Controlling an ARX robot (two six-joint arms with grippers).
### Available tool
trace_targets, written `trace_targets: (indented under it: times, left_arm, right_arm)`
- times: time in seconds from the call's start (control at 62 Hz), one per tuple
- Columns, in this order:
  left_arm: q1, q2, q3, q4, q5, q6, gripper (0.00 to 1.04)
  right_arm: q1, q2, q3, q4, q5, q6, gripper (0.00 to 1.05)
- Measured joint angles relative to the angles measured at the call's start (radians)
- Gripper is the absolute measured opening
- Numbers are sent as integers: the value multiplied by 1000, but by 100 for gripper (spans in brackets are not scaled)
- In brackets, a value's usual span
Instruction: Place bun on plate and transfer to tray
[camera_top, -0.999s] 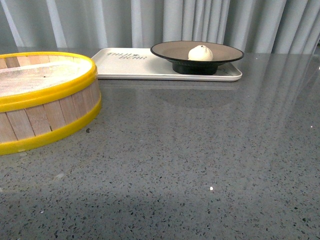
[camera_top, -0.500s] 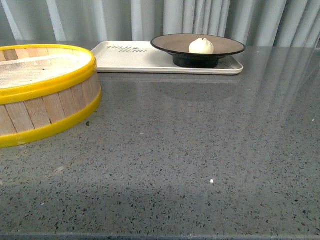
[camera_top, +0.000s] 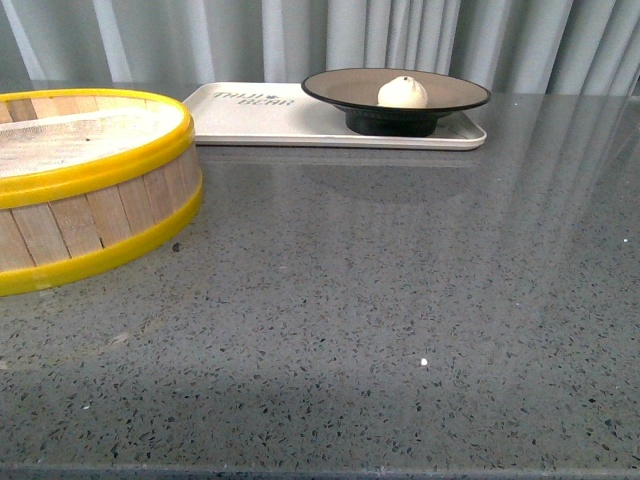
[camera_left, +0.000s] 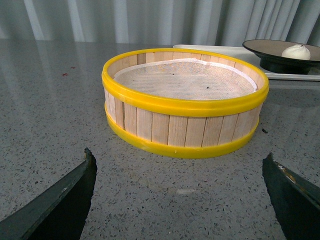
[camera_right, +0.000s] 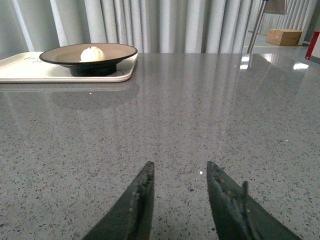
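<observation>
Bun (camera_top: 402, 92), white and pleated, is seated in black-rimmed plate (camera_top: 396, 92) on cream tray (camera_top: 260, 125). Left tool (camera_left: 182, 192) is spread wide above speckled grey table (camera_top: 380, 300); right tool (camera_right: 179, 197) is narrowly parted.

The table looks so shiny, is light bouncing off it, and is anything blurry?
Front view: the grey table mirrors the pale curtain as soft streaks, and the tray casts a dim reflection. Right wrist view: bright glare spots sit far back on the table, and the gripper fingertips look slightly soft. Left wrist view: the basket is sharp.
</observation>
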Motion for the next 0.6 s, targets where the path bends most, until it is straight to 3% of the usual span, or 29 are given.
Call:
trace_targets:
  times: [0.177,0.29,0.596]
  left_arm:
    - [0,0,0,0,0,0,98]
    - [0,0,0,0,0,0,98]
    - [0,0,0,0,0,0,98]
  right_arm:
    - [0,0,0,0,0,0,82]
    - [0,0,0,0,0,1,98]
    - [0,0,0,0,0,0,96]
